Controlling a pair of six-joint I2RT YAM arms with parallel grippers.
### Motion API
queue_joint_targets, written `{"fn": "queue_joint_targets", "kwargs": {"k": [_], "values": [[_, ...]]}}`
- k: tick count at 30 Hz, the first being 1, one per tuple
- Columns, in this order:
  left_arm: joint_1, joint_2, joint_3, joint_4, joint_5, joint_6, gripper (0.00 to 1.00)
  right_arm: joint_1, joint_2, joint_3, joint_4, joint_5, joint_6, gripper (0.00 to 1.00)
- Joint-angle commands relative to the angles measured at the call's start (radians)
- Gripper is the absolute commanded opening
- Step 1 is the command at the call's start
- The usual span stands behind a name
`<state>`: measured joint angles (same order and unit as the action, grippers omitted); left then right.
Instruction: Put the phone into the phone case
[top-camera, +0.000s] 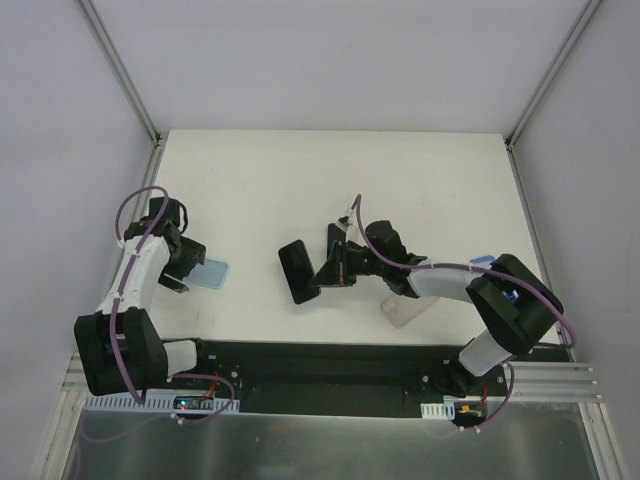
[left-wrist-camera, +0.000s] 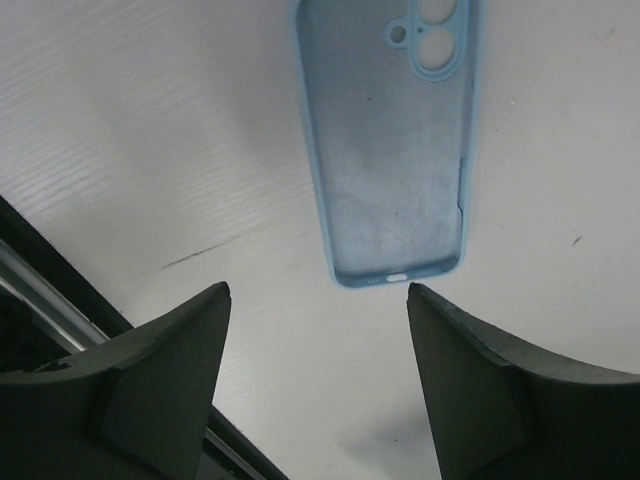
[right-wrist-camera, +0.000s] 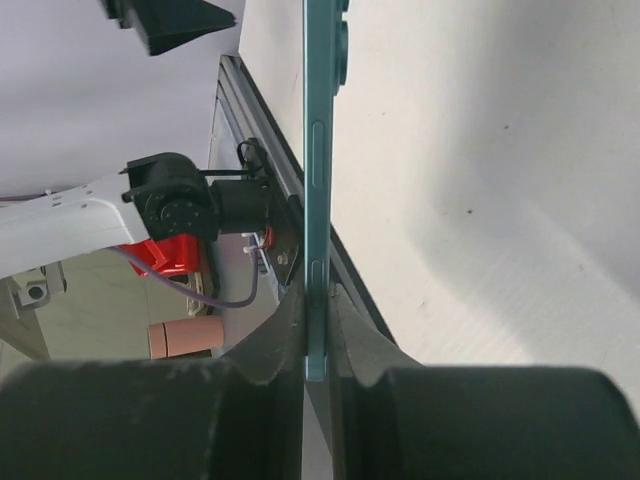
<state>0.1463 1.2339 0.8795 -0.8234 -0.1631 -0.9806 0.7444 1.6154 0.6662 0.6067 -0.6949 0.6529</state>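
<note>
The light blue phone case (top-camera: 212, 273) lies open side up on the white table at the left; in the left wrist view the phone case (left-wrist-camera: 390, 150) sits just beyond my fingertips, camera cut-outs at the far end. My left gripper (left-wrist-camera: 318, 290) is open and empty, just short of the case's near end, and shows in the top view (top-camera: 185, 265). My right gripper (top-camera: 325, 272) is shut on the dark phone (top-camera: 295, 272) and holds it roughly flat above the table's middle. The right wrist view shows the phone (right-wrist-camera: 318, 150) edge-on, teal-sided, pinched between the jaws of that gripper (right-wrist-camera: 317, 310).
A pale translucent object (top-camera: 405, 308) lies on the table under the right arm. The black base strip (top-camera: 320, 360) runs along the near edge. Enclosure walls and metal posts (top-camera: 125, 75) bound the table on three sides.
</note>
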Motion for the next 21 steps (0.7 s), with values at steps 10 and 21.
{"fn": "queue_joint_targets", "kwargs": {"k": [10, 21], "values": [[0.042, 0.242, 0.027, -0.016, -0.016, -0.122, 0.56, 0.001, -0.420, 0.042, -0.403, 0.138, -0.236, 0.05], [0.042, 0.403, 0.035, 0.043, 0.020, -0.067, 0.39, 0.012, -0.594, 0.075, -0.545, 0.190, -0.265, 0.07]]}}
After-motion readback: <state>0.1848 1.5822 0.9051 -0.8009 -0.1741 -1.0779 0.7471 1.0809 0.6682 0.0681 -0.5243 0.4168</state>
